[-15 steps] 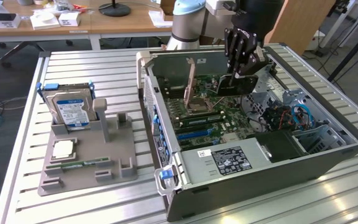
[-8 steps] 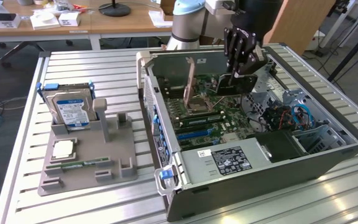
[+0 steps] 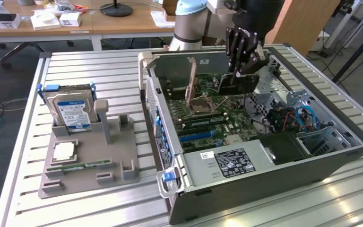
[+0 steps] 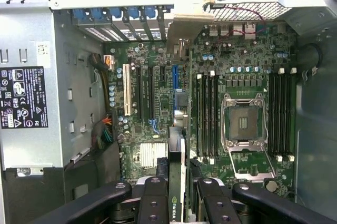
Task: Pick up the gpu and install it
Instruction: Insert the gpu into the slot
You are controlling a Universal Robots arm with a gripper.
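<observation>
Saw, at the exterior view's left, a grey holder tray (image 3: 121, 153) lying on the slatted metal table (image 3: 332, 208). Found in its far corner a hard drive with a blue label (image 3: 73, 112), standing upright in a slot. Noted nearer on the same tray a square processor chip (image 3: 64, 151) lying flat and, just beside it, a narrow green memory stick (image 3: 81, 166), standing on its long edge. Met in the middle the open computer case (image 3: 263, 187), lying on its side with the motherboard (image 3: 197, 125) facing up. Noticed at its near end the power supply (image 3: 232, 163) with a black-and-white label. Saw above the far part of the motherboard the black gripper (image 3: 243, 72), pointing down from the arm (image 3: 191, 19), its fingers (image 3: 239, 52) closed on the gpu (image 3: 235, 85) from both sides. Found the gpu upright, on its edge, inside the case opening and close over the motherboard; could not judge any contact between its lower edge and a slot. Noted blue cables (image 3: 304, 117) further to the exterior view's right, in the case.

In the wrist view, recognised the gripper (image 4: 178, 176) with the gpu (image 4: 174, 207) edge-on between its two fingers (image 4: 152, 203), a green logo on the card. Saw beyond it the labelled side of the power supply (image 4: 21, 97), the white expansion slot (image 4: 126, 89), the memory slots (image 4: 208, 116) and the empty processor socket (image 4: 245, 126) on the motherboard (image 4: 152, 129).
</observation>
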